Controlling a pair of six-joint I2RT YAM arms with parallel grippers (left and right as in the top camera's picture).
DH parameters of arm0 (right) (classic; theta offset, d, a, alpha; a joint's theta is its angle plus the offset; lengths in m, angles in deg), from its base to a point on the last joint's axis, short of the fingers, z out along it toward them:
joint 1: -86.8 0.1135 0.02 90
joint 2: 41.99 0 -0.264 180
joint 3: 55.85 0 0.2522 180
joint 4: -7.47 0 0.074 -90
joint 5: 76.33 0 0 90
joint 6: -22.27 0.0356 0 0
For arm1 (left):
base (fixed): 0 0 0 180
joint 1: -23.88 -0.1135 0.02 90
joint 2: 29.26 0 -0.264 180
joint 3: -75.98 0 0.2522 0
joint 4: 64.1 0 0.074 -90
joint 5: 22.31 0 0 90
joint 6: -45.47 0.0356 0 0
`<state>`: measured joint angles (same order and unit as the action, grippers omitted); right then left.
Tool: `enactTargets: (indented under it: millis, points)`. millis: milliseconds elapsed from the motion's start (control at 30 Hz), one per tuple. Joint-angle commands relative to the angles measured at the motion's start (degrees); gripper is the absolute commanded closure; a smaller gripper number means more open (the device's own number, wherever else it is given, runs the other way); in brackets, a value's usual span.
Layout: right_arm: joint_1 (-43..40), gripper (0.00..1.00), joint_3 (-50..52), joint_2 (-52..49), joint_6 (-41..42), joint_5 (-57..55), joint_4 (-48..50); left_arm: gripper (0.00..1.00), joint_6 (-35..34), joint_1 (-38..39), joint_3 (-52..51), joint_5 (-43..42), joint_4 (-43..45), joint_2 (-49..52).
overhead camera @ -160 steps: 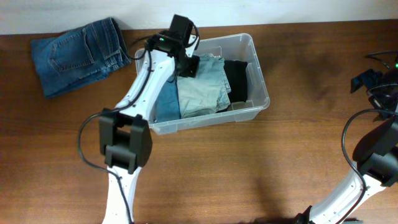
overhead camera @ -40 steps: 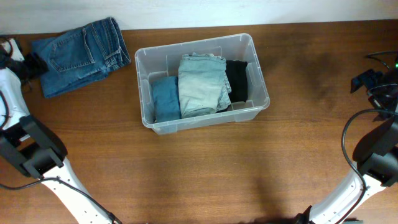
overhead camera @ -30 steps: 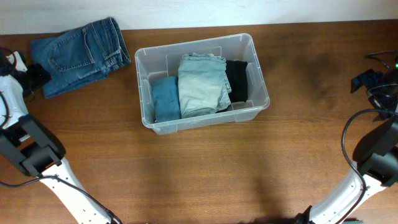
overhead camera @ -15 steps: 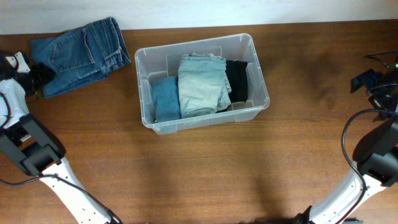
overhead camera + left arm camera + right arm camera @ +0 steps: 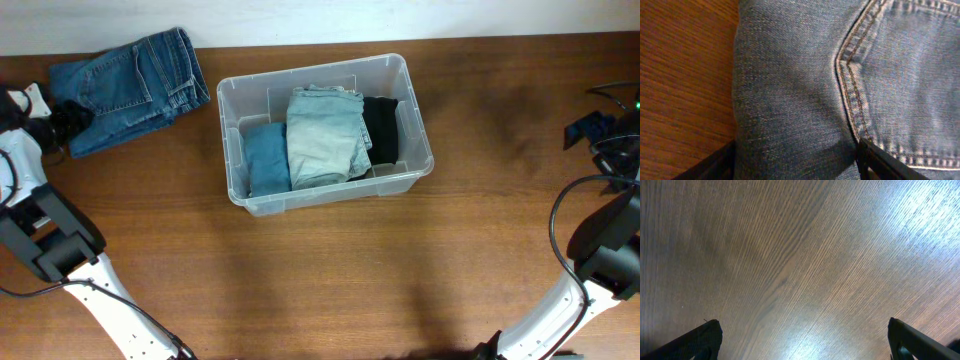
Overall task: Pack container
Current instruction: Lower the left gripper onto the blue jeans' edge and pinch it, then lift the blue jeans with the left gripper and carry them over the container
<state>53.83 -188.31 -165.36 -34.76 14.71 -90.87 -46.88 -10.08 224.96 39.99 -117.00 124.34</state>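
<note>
Soft, floppy folded jeans [image 5: 130, 88]: pinch thick fold, already between spread-open left gripper [image 5: 795, 162]. Right gripper [image 5: 802, 340] likewise agape. Container [image 5: 415, 110] probably rigid, light.

Container [image 5: 421, 118]: I can read no lettering or number on its walls or rim.
Jeans [image 5: 805, 80]: seen from my left hand, stitching only; I can read no brand or tag.
Tabletop [image 5: 800, 255]: wood grain only; I can read no marking.
Overall: no legible text in any view.
</note>
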Motion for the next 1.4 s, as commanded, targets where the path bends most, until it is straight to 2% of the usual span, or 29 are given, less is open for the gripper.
enactTargets:
  millis: [0,167,200,233,400,600,733,967,1233,1300,1367]
  points:
    - [-0.1,0.01,0.2,1.1,0.5,-0.9,0.0,0.28,0.7,0.0,-0.1,-5.0,-0.6,3.1]
    - [-0.1,0.02,0.2,1.1,0.5,-0.9,0.0,0.5,0.6,0.0,-0.1,-7.4,-1.3,3.1]
    - [-0.1,0.02,0.2,1.1,0.5,-0.9,0.0,0.61,0.6,0.0,-0.1,-7.5,-1.7,3.1]
    - [-0.1,0.02,0.2,1.1,0.5,-0.9,0.0,0.69,0.6,0.0,-0.1,-7.5,-2.1,3.1]
    - [-0.1,0.01,0.2,1.1,0.5,-0.9,0.0,0.99,0.6,0.0,-0.1,-7.5,-3.9,3.0]
    - [-0.1,0.02,0.2,1.1,0.5,-0.9,0.0,0.99,-0.1,-0.3,1.2,-16.4,-4.8,2.9]
    - [-0.1,0.02,0.2,1.1,0.5,-0.9,0.0,0.99,-3.5,-0.7,6.6,-27.1,-6.0,2.8]
    - [-0.1,0.02,0.2,1.1,0.5,-0.9,0.0,0.99,-17.6,-1.0,23.5,-41.7,-8.5,2.7]
    - [-0.1,0.02,0.2,1.1,0.5,-0.9,0.0,0.99,-32.5,0.5,44.9,-49.3,-10.3,2.7]
    - [-0.1,0.02,0.2,1.1,0.5,-0.9,0.0,0.99,-35.9,1.3,44.7,-50.6,-8.4,0.3]
    - [-0.1,0.02,0.2,1.1,0.5,-0.9,0.0,0.99,-36.1,2.2,44.7,-51.0,-8.3,-2.0]
